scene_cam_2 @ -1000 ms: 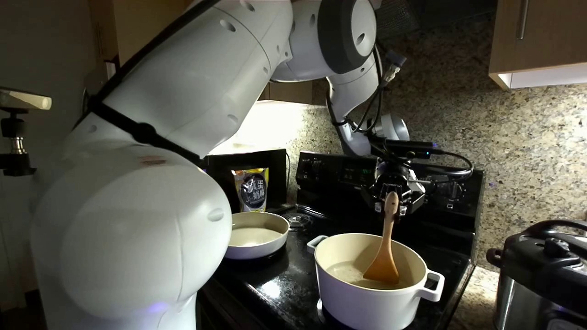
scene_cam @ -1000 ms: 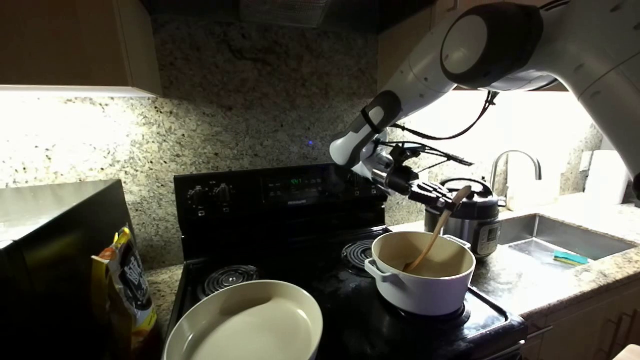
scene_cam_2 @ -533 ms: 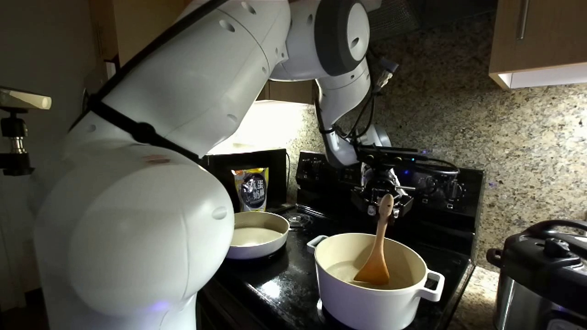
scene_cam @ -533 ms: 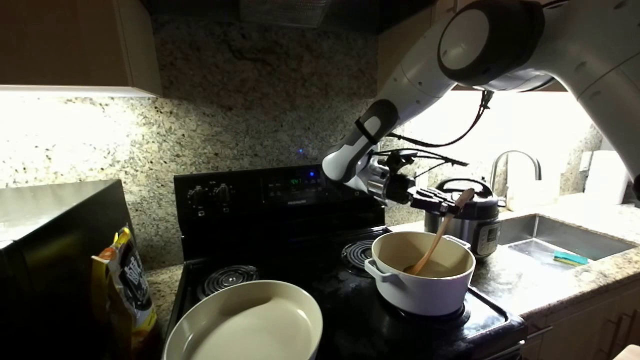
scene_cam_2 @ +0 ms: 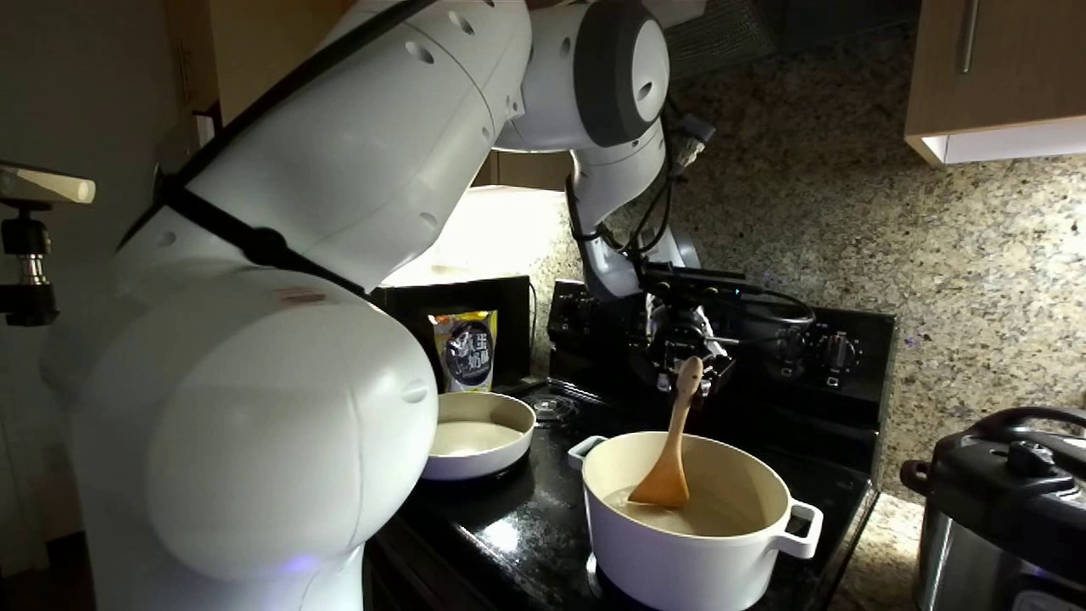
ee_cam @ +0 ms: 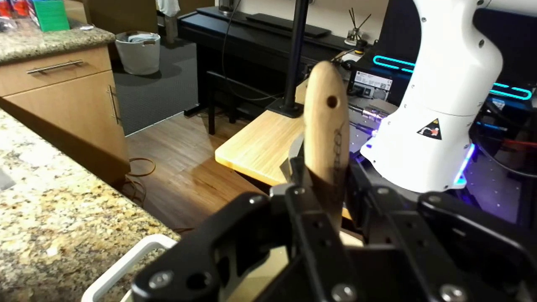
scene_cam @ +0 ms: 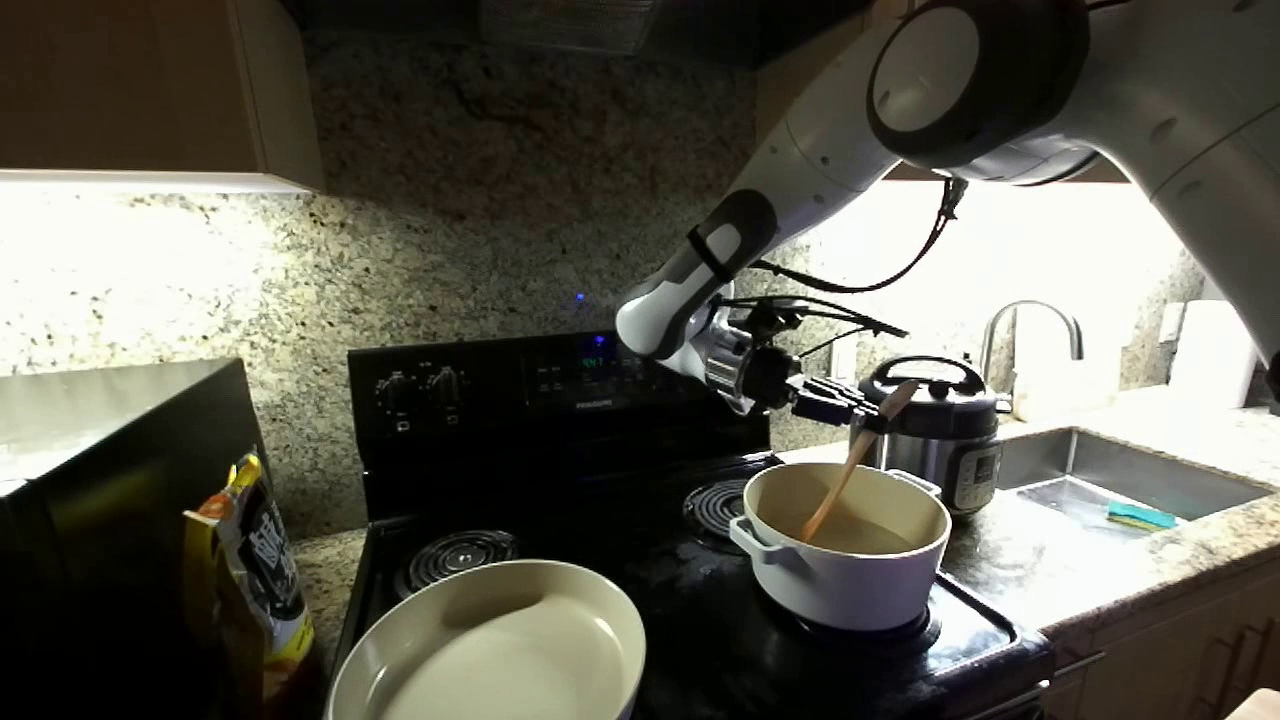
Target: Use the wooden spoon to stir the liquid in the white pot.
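One black gripper (ee_cam: 328, 174) clamps the slim light-brown wooden spoon (scene_cam_2: 675, 437), whose handle lettering only the wrist view shows. In an exterior view its blade meets tan liquid (scene_cam_2: 717, 512) inside the round white pot (scene_cam_2: 679, 564), near one wall, with open liquid toward the black-and-steel cylindrical cooker (scene_cam_2: 1010, 492).

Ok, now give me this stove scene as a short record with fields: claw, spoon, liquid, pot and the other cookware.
claw: closed on the wooden spoon near the top of its handle
spoon position: slanted, head down inside the white pot, seeming to dip into the liquid
liquid look: tan, lying well below the pot's rim
pot place: upright on the stove
other cookware: wide shallow cream dish, also on the stove; lidded black-and-steel cooker beside the sink
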`<action>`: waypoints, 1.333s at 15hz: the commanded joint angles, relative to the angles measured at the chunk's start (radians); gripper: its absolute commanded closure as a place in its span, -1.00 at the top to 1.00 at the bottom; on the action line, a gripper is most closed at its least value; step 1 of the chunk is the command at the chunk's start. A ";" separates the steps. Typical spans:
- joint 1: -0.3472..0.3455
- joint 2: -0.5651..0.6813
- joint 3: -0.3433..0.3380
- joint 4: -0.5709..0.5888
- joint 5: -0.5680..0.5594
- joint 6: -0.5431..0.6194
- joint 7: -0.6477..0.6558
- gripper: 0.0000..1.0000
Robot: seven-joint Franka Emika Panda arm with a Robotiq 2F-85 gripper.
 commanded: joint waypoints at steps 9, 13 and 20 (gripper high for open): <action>-0.031 0.012 -0.036 -0.002 0.035 0.063 0.009 -0.83; -0.038 0.003 -0.033 -0.026 0.025 0.080 0.000 -0.83; -0.044 0.011 -0.036 -0.031 0.023 0.114 -0.009 -0.03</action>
